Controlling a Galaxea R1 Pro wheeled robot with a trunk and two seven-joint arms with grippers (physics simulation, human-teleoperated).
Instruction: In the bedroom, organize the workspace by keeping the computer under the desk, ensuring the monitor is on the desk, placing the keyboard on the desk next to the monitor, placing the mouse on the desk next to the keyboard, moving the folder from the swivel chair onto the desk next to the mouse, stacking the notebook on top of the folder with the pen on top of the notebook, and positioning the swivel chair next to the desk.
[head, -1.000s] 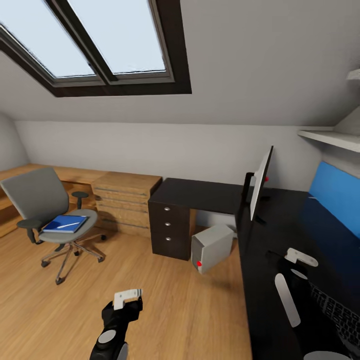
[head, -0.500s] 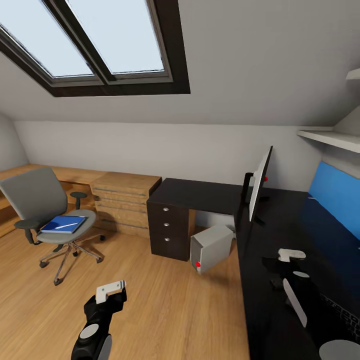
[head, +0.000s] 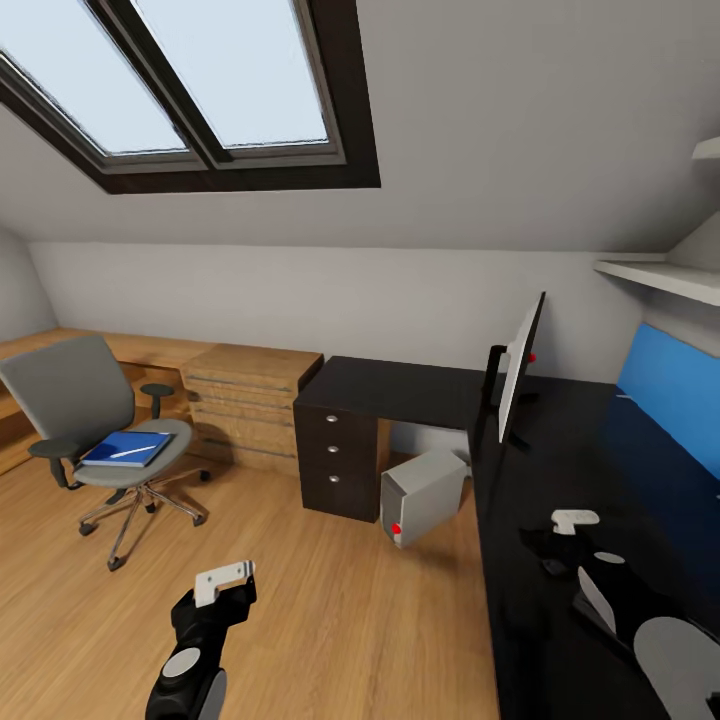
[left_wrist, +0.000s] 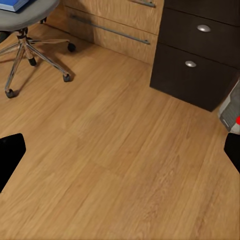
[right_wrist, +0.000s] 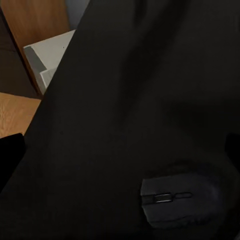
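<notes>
Black and smooth, the mouse (right_wrist: 182, 202) is lying on the desk (head: 545, 560) at about four o'clock, just below the right gripper (head: 560, 530), whose fingers are standing apart and empty. It is probably light, hard and slippery, so gripping its two long sides seems safest. The left gripper (head: 225, 583) is hanging spread and empty over the floor.

Two black robot arms with round grey joint caps, each ending in a black gripper, left gripper (head: 225, 583) and right gripper (head: 562, 528), topped with a white block.

Dark mouse (right_wrist: 180, 200) on black desk (right_wrist: 125, 100)
</notes>
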